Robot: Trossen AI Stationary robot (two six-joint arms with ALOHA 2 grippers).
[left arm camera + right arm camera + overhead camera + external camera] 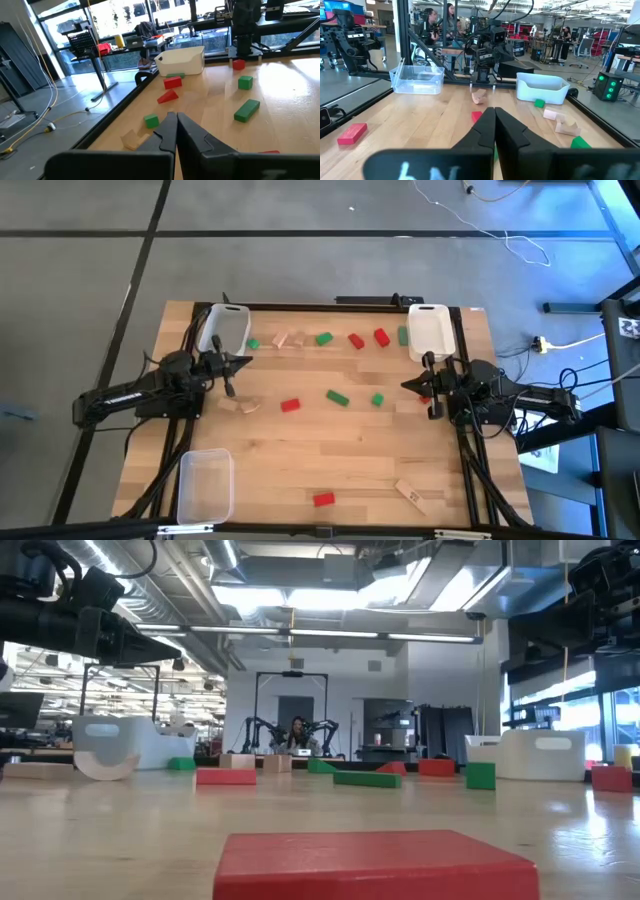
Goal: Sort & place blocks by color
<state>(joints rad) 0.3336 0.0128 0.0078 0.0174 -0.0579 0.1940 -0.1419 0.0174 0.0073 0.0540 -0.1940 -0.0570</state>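
Small red, green and pale wood blocks lie scattered on the wooden table (pixel 330 450). A row runs along the far side: green, wood, wood, green (pixel 323 338), red (pixel 355 341), red (pixel 381 336), green (pixel 280 340). Mid-table lie a red block (pixel 290 406) and green ones (pixel 337 397) (pixel 377 400). A red block (pixel 323 499) and a wood one (pixel 410 494) lie near the front edge. My left gripper (pixel 238 364) (pixel 176 116) hovers shut at the table's left, pointing right, near a wood arch (pixel 240 405). At the right, my right gripper (pixel 408 385) (pixel 494 110) hovers shut, pointing left.
Two white plastic bins and a clear one stand on the table: one at the far left (pixel 225 328), one at the far right (pixel 432 330), one at the near left corner (pixel 205 485). A red block (pixel 424 397) lies just beside my right gripper. People show in the room beyond the table.
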